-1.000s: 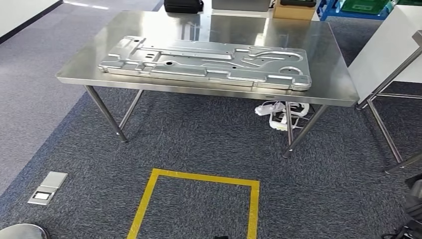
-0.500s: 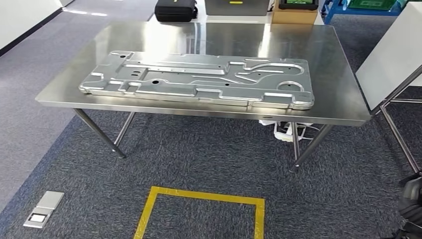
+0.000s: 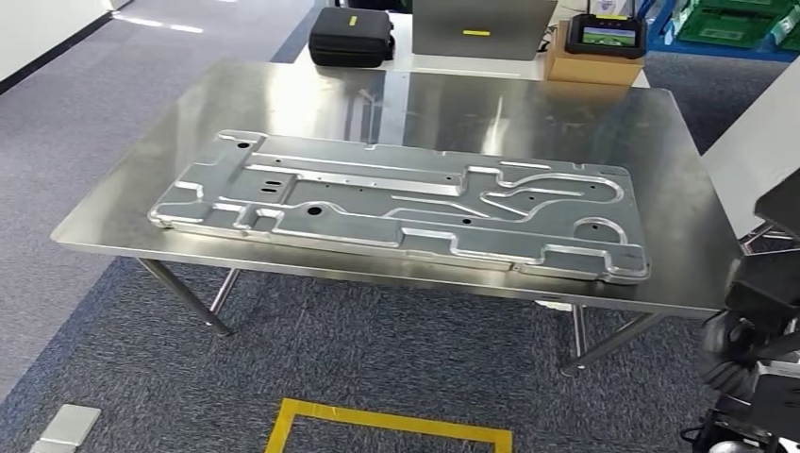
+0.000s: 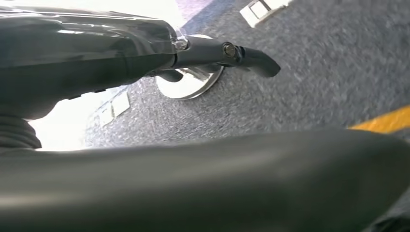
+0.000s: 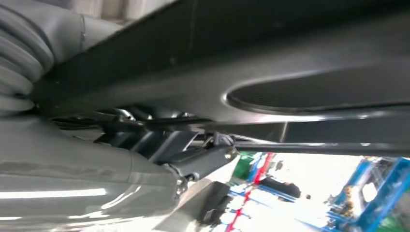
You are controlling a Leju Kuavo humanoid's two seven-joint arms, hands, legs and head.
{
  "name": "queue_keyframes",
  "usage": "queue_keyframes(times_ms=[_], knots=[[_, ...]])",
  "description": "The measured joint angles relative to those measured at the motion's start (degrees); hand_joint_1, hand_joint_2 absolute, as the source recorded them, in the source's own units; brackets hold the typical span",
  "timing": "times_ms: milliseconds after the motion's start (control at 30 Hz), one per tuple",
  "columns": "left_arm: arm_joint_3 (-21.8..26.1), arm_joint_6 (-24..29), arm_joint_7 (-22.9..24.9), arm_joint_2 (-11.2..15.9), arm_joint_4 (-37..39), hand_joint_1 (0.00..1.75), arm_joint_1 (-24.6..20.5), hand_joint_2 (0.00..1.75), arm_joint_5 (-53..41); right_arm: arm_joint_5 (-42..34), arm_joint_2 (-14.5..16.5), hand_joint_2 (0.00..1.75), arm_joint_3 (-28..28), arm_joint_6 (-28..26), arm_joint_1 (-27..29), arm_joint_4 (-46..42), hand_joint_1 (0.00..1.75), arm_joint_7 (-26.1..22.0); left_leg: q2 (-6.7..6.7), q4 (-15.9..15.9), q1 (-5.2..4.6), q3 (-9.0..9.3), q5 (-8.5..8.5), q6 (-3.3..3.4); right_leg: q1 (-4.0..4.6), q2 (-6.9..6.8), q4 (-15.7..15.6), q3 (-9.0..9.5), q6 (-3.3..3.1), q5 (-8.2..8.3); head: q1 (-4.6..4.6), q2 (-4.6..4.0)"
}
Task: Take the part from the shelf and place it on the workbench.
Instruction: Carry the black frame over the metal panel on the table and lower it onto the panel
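Our left robot hand (image 4: 145, 53) hangs over grey carpet (image 4: 314, 72); one dark finger (image 4: 251, 60) sticks out straight past the grey cover, with nothing in it that we can see, though we cannot tell how the other fingers lie. Beyond it sit two floor sockets (image 4: 263, 8) and one round shiny foot (image 4: 191, 84), with one strip of yellow tape (image 4: 382, 121) near by. Our right robot hand (image 5: 203, 157) lies close under a dark metal surface (image 5: 290, 72); we see dark fingers (image 5: 212, 154) stretched along it, but we cannot tell whether they hold anything or how far apart they are.

From the head view, one large stamped metal part (image 3: 396, 203) lies flat on the steel worktop (image 3: 528, 109), along its near edge and well inside its rim. One such part, one worktop. Behind the worktop stand one black case (image 3: 351, 36), one grey box (image 3: 481, 26) and one cardboard box (image 3: 594, 64) with a small screen (image 3: 607, 35) on top. On the carpet before the worktop lies one yellow taped square (image 3: 391, 420), and one floor socket (image 3: 61, 429) sits near it.
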Motion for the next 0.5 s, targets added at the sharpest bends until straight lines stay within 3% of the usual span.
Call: queue_keyframes(times_ms=[33, 100, 133, 167, 233, 300, 333, 400, 433, 467, 500], knots=[[0.4, 0.1, 0.0, 0.0, 0.0, 0.0, 0.0, 1.75, 0.3, -0.2, -0.3, 1.75, 0.3, -0.1, 0.0, 0.3, 1.75, 0.0, -0.1, -0.1, -0.03, 1.61, -1.28, -0.15, 0.08, 0.0, -2.4, -1.31, -0.18, 2.89, 0.0, 0.0], [1.0, 0.3, 0.0, 0.0, 0.1, 0.0, 0.2, 1.75, 0.5, -0.8, -0.8, 1.75, 0.8, -0.4, 0.4, 1.2, 1.75, -0.1, -0.25, 0.2, -0.06, 3.95, -3.98, -0.63, 0.54, -0.07, -6.1, -3.23, -1.06, 12.85, -0.06, -0.01], [1.2, 0.3, 0.0, 0.0, 0.2, 0.0, 0.3, 1.75, 0.5, -1.1, -1.0, 1.75, 1.1, -0.5, 0.6, 1.5, 1.75, -0.1, -0.35, 0.5, 0.02, 4.46, -5.03, -1.02, 0.83, -0.07, -6.6, -3.74, -1.64, 16.53, -0.1, -0.01], [1.3, 0.4, 0.0, 0.0, 0.2, 0.0, 0.3, 1.75, 0.5, -1.3, -1.2, 1.75, 1.3, -0.6, 0.8, 1.7, 1.75, -0.2, -0.42, 0.9, 0.11, 4.64, -5.57, -1.4, 1.09, -0.06, -6.5, -3.92, -2.19, 17.82, -0.13, -0.01], [1.5, 0.7, 0.0, 0.1, 0.2, 0.0, -0.2, 1.75, 0.4, -1.7, -1.4, 1.75, 1.7, -0.7, 0.7, 1.5, 1.75, -0.5, -0.4, 3.1, 0.14, 3.59, -4.68, -2.12, 1.02, 0.03, -6.5, -3.4, -2.96, 16.72, -0.13, 0.0], [1.6, 1.0, -0.1, 0.1, 0.2, 0.0, -0.9, 1.75, 0.4, -2.0, -1.6, 1.75, 2.0, -0.8, 0.7, 1.5, 1.75, -0.8, -0.05, 8.9, 0.2, 0.05, -3.09, -2.96, 0.59, -0.09, -7.6, -2.1, -3.39, 15.96, -0.15, 0.0], [1.7, 1.0, -0.2, 0.1, 0.2, 0.0, -1.1, 1.75, 0.4, -2.0, -1.6, 1.75, 2.1, -0.8, 0.8, 1.5, 1.75, -0.9, 0.14, 12.4, 0.41, -2.42, -3.41, -3.41, 0.42, -0.21, -8.0, -1.33, -3.46, 15.56, -0.16, 0.0], [2.0, 1.2, -0.3, 0.1, 0.2, 0.0, -1.0, 1.75, 0.4, -2.2, -1.6, 1.75, 2.2, -0.9, 0.9, 1.5, 1.75, -1.1, 0.33, 17.5, 0.98, -7.23, -6.86, -4.25, 0.12, -0.34, -8.6, 0.19, -3.44, 14.58, -0.17, 0.0], [2.1, 1.2, -0.3, 0.2, 0.2, 0.0, -1.0, 1.75, 0.5, -2.3, -1.6, 1.75, 2.2, -0.9, 1.0, 1.5, 1.75, -1.1, 0.38, 18.4, 1.22, -8.95, -8.49, -4.55, -0.02, -0.34, -8.6, 0.94, -3.33, 14.01, -0.17, 0.0], [2.2, 1.2, -0.4, 0.3, 0.2, 0.0, -0.9, 1.75, 0.5, -2.4, -1.6, 1.75, 2.3, -1.0, 1.1, 1.5, 1.75, -1.1, 0.42, 18.1, 1.42, -10.08, -8.97, -4.8, -0.15, -0.33, -8.7, 1.72, -3.18, 13.42, -0.16, 0.0], [2.3, 1.2, -0.4, 0.3, 0.2, 0.0, -0.9, 1.75, 0.5, -2.5, -1.5, 1.75, 2.4, -1.0, 1.2, 1.5, 1.75, -1.1, 0.46, 16.4, 1.58, -10.58, -7.63, -4.96, -0.28, -0.33, -8.7, 2.57, -3.01, 12.81, -0.16, 0.0]])
